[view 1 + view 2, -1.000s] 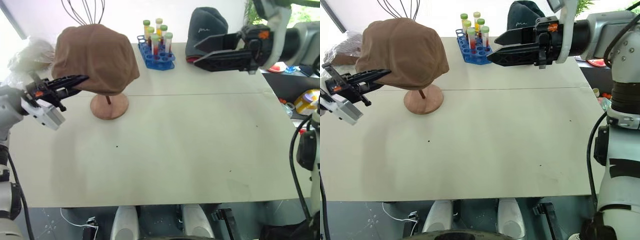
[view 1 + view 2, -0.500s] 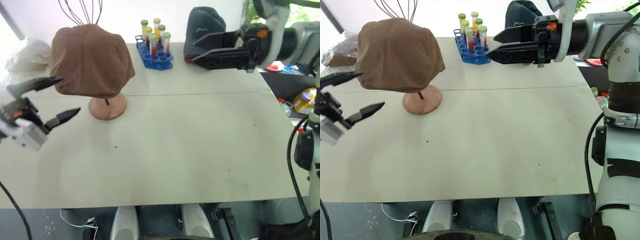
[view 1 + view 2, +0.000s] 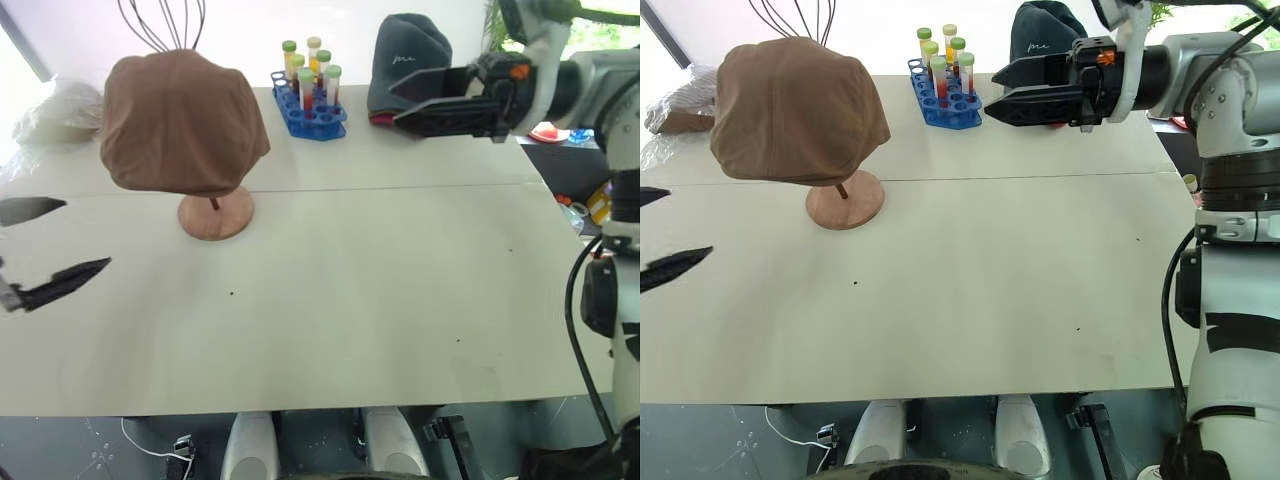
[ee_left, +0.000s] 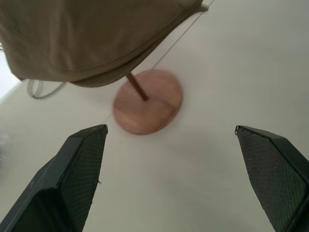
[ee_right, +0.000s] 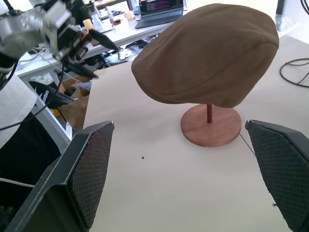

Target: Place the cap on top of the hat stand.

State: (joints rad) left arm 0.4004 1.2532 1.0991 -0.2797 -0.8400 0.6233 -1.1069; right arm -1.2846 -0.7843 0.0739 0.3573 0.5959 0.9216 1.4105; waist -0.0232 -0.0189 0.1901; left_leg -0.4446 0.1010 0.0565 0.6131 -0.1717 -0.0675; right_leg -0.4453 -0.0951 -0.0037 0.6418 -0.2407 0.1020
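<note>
Cap (image 3: 183, 122) covering top disc of hat stand (image 3: 215, 213); only base and short stretch of rod showing. Left gripper (image 3: 45, 247) being cut off by frame edge, just two finger tips showing, spread apart. Wire stand (image 3: 162, 24) running out of frame at top, lower part hiding behind cap. Grey cap (image 3: 408, 64) lettering too small for reading.

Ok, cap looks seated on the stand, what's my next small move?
Probably just ease the left gripper further clear. The cap sits draped over the stand with nothing holding it, and both the left and the right gripper are open and apart from it. I'd not touch it.
</note>
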